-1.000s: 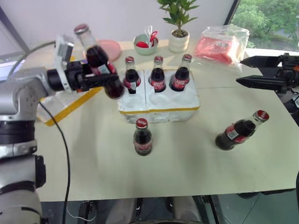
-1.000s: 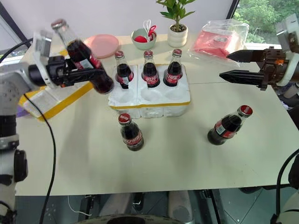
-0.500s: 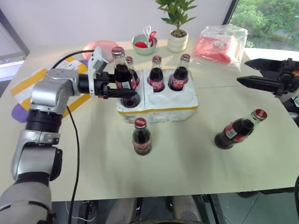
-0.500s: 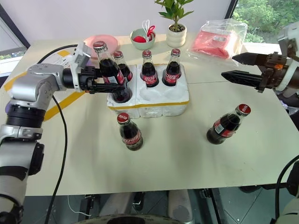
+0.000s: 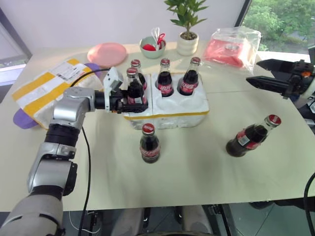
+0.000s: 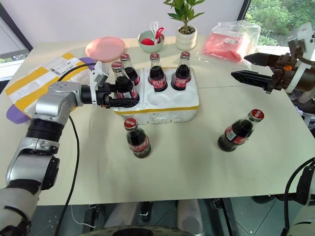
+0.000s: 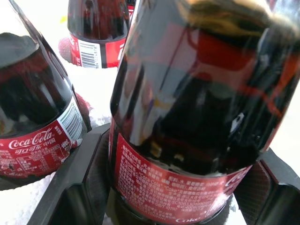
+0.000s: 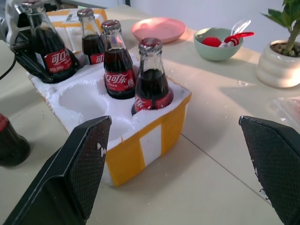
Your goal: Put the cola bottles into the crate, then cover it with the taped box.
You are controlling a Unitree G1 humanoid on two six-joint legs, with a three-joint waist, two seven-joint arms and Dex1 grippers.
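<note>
1. Left gripper (image 6: pixel 120 96): reaches level across the crate's left side, its two black fingers (image 7: pixel 75 183) set either side of a cola bottle (image 6: pixel 120 83) at label height. The fingers look slightly parted around the glass; whether they press on it cannot be told. The bottle stands upright in the front-left well, so the hold serves to seat it.
2. Crate (image 6: pixel 162 110): low white foam tray with a yellow band, near the middle of the table (image 6: pixel 197 162), toward its far edge. Three more bottles fill the back row (image 6: pixel 156 73); two front wells (image 8: pixel 89 101) are bare.
3. Loose bottles: one upright (image 6: pixel 136 138) just in front of the crate, one standing (image 6: pixel 239 131) toward the table's right edge, well apart from the crate.
4. Right gripper (image 6: pixel 251 69): fingers spread wide, holding nothing, poised above the right side of the table near the loose bottle, likely its next pick.
5. Taped box (image 6: pixel 39 83): at the table's left edge, kept aside since covering comes last.
</note>
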